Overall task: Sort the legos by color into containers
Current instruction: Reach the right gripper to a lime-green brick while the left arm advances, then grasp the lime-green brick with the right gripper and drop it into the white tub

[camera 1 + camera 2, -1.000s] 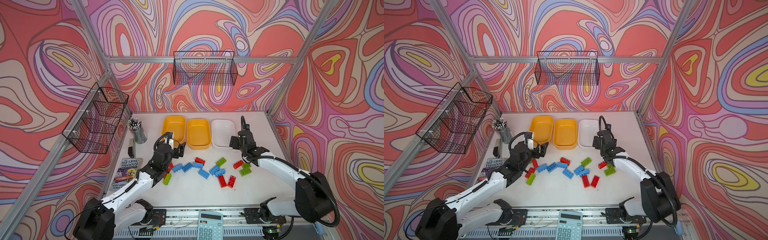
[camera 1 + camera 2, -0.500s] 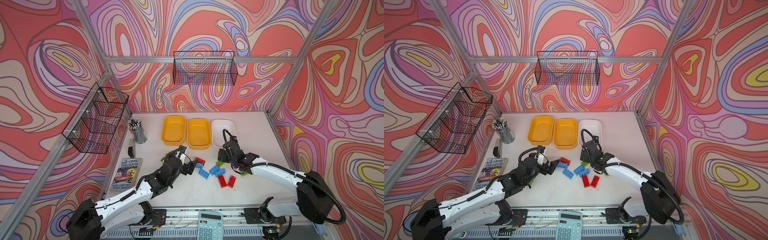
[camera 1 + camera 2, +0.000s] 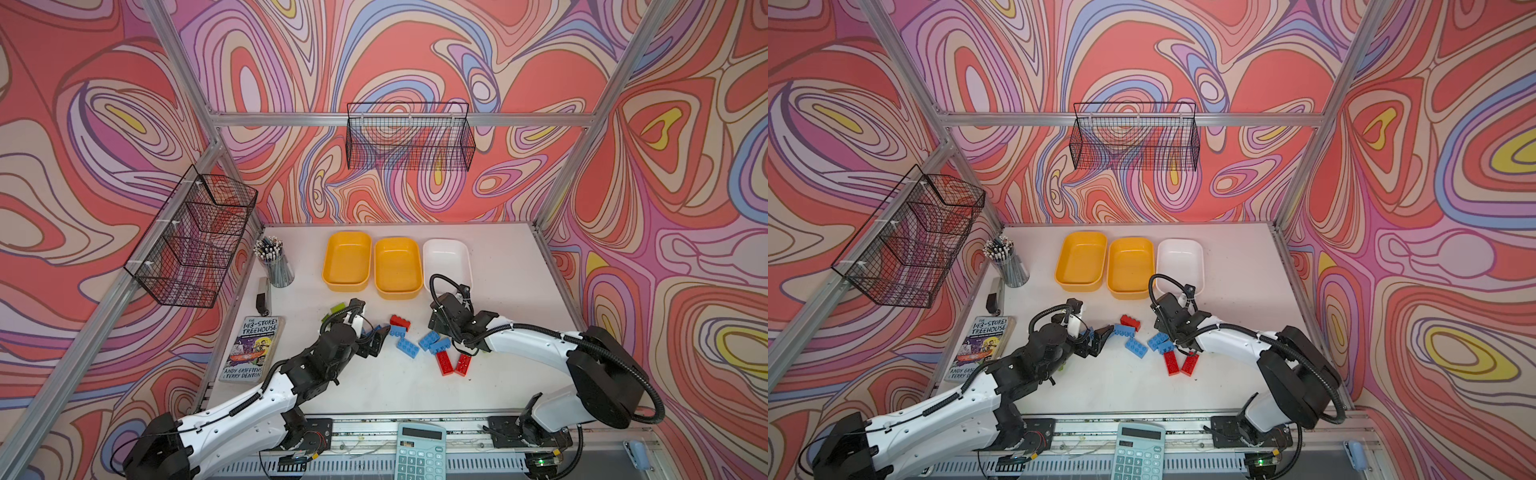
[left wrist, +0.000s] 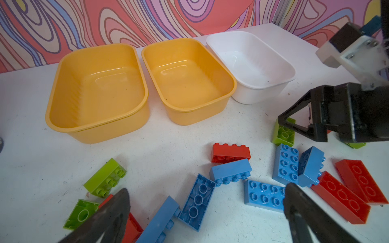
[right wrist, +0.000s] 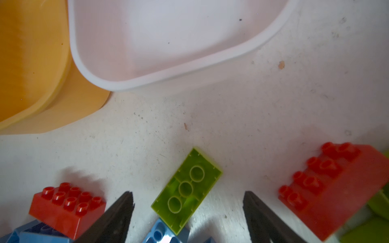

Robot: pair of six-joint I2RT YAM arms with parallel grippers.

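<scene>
Legos, chunky studded plastic bricks in red, light blue and lime green (image 4: 230,171), are lying scattered on the white bench (image 4: 31,147) in front of two yellow-orange plastic trays (image 4: 105,130) and one white plastic tray (image 4: 252,94), all holding nothing. The left hand (image 4: 207,193) is hanging wide open and empty over the blue bricks. The right hand (image 5: 188,195) is standing open and empty, straddling an upturned lime green brick (image 5: 195,174) without touching it. The bricks are probably handling as light, rigid and smooth-sided: grip across the narrow width, on the flat long walls, clear of the studs

Scattered mixed-colour legos (image 3: 409,345), three adjacent trays (image 3: 397,266) behind
</scene>
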